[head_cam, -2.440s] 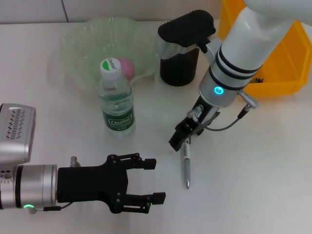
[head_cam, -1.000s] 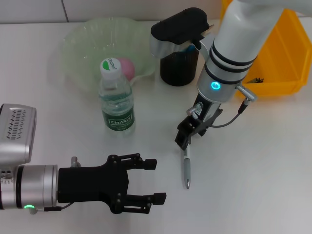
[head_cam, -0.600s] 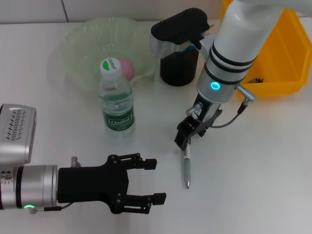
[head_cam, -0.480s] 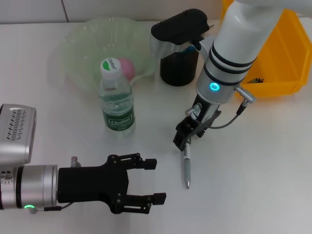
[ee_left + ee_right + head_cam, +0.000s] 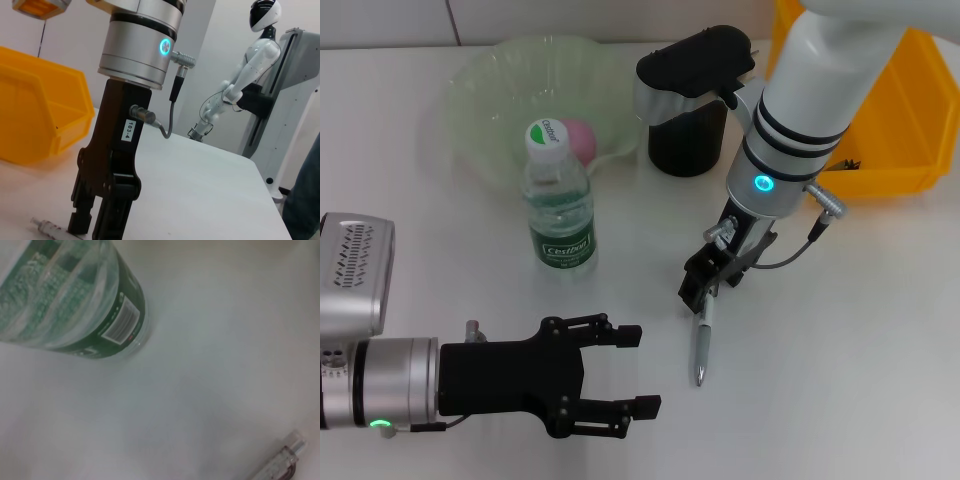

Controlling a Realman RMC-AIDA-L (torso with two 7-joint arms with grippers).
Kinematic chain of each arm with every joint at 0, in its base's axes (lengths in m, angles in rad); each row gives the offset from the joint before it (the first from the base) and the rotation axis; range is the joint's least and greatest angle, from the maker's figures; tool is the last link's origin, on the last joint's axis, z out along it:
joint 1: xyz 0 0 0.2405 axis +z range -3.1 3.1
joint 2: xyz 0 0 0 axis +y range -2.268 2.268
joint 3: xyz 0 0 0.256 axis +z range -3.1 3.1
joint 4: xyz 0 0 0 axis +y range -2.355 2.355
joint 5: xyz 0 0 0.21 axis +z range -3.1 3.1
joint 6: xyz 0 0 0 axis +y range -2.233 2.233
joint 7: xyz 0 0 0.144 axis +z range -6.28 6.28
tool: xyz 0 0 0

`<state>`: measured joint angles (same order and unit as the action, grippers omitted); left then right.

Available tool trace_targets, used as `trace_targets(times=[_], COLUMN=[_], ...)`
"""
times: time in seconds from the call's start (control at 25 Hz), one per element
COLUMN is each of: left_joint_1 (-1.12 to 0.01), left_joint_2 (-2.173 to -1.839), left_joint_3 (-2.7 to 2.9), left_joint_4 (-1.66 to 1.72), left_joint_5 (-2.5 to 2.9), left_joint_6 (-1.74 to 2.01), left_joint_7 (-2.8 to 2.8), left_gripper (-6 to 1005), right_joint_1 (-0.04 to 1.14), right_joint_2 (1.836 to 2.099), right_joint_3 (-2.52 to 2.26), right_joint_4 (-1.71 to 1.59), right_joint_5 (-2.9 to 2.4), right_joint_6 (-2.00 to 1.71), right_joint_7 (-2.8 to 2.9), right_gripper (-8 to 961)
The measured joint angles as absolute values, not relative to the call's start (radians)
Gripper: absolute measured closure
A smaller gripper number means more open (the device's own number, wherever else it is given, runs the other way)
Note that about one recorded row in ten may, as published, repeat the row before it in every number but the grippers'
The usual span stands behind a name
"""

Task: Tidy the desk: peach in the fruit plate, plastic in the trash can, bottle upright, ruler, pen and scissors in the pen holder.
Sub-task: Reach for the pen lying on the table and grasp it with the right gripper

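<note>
One step underway: clenching right end effector [image 5: 698,293] on pen [image 5: 701,348] mid-table; next, lifting toward pen holder [image 5: 686,128]; left end effector [image 5: 625,372] released.

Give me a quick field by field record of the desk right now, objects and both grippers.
pen: lying on the table, upper end under the right gripper
bottle: upright, cap on
peach: in the fruit plate
pen holder: black, beside the plate
yellow bin: behind the right arm
left gripper: open, near the front edge, holding nothing
</note>
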<state>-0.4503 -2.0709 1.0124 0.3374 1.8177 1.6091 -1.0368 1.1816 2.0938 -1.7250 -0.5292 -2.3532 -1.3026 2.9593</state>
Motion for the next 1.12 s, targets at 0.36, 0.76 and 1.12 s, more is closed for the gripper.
trace_targets(times=[0.36, 0.76, 1.12], left_joint_1=[-0.45, -0.449, -0.449], left_joint_2=[-2.071, -2.071, -2.072], left_joint_3=[1.012, 1.012, 1.012], left_joint_4=[0.337, 0.337, 0.337], left_joint_5=[1.816, 1.815, 1.815], left_joint_6=[1.609, 1.609, 1.609], left_joint_7=[-1.036, -1.034, -1.034], left_gripper=[170, 170, 170], right_joint_1=[1.185, 1.186, 1.185], right_joint_2=[2.094, 2.094, 2.094], right_joint_3=[-1.726, -1.728, -1.752], right_joint_4=[-0.529, -0.529, -0.537], right_joint_5=[-2.357, -2.36, -2.356], right_joint_6=[-1.304, -1.307, -1.309], right_joint_7=[2.959, 2.959, 2.959], right_gripper=[477, 565, 732])
